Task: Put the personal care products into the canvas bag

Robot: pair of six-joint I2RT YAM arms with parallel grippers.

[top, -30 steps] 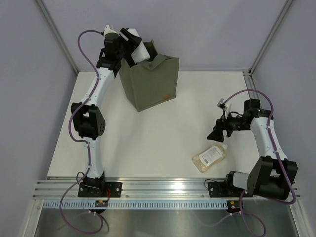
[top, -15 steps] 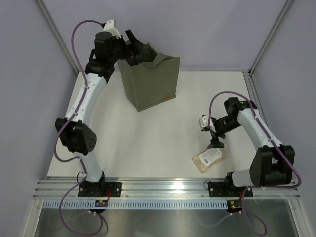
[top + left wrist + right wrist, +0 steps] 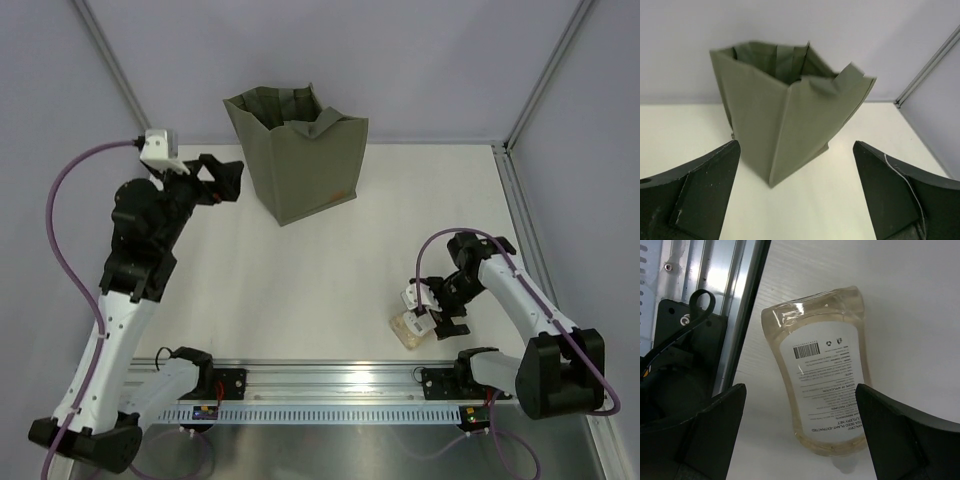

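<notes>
The canvas bag [image 3: 303,160] stands upright and open-mouthed at the back of the table; it also fills the left wrist view [image 3: 785,120]. My left gripper [image 3: 226,181] is open and empty, to the left of the bag and pointing at it [image 3: 797,200]. One clear amber-liquid bottle [image 3: 407,328] with a white label lies flat near the front edge. My right gripper [image 3: 437,322] is open and hangs right over it. In the right wrist view the bottle [image 3: 822,380] lies between the spread fingers [image 3: 695,435]. No other products show.
The aluminium rail [image 3: 330,385] with both arm bases runs along the near edge, close beside the bottle [image 3: 742,295]. Frame posts [image 3: 540,80] and grey walls close the back and the sides.
My left gripper has pulled back from the bag's mouth, up and to the left. My right gripper has come down and forward over the bottle.
</notes>
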